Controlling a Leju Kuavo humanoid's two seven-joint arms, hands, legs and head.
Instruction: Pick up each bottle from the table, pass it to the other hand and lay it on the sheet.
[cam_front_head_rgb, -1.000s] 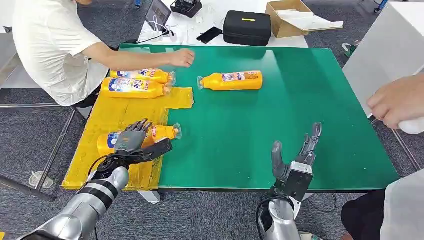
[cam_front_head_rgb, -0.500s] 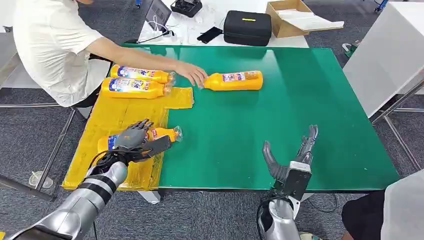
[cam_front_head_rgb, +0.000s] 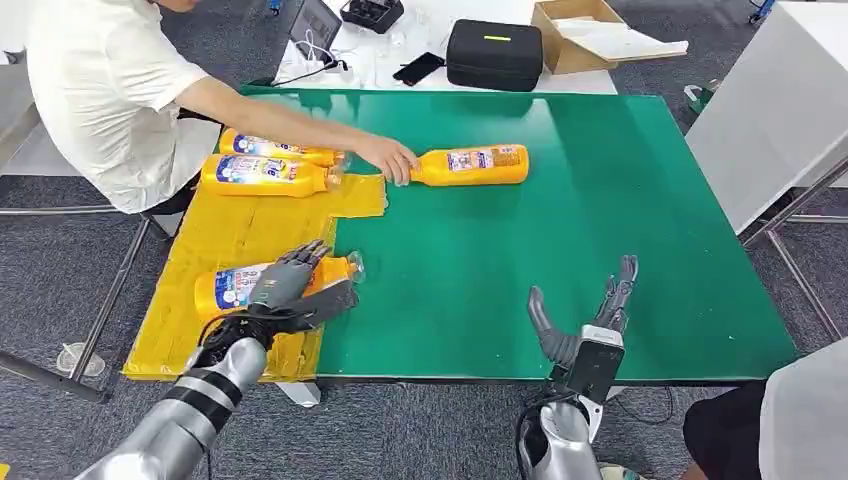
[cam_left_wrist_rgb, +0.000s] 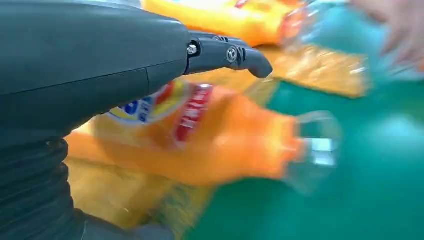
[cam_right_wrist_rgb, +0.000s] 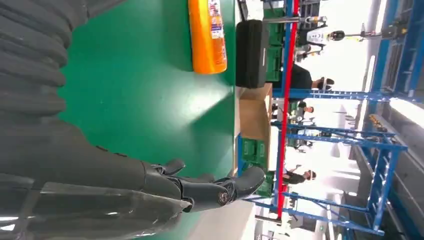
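On the yellow sheet (cam_front_head_rgb: 215, 235) lie three bottles: two (cam_front_head_rgb: 262, 161) at its far end and one (cam_front_head_rgb: 240, 285) at its near end, its cap over the sheet's edge. The left hand (cam_front_head_rgb: 290, 288) hovers over that near bottle, fingers spread, gripping nothing. A fourth bottle (cam_front_head_rgb: 470, 165) lies on bare green beyond the sheet, with a person's hand (cam_front_head_rgb: 388, 158) at its cap; by this it seems the one left to pass across. The right hand (cam_front_head_rgb: 590, 320) waits open and empty at the near edge of the surface (cam_front_head_rgb: 600, 200). Beyond it sit a black case (cam_front_head_rgb: 494, 55) and a cardboard box (cam_front_head_rgb: 575, 35); grey carpet (cam_front_head_rgb: 60, 270) lies below the sheet's side.
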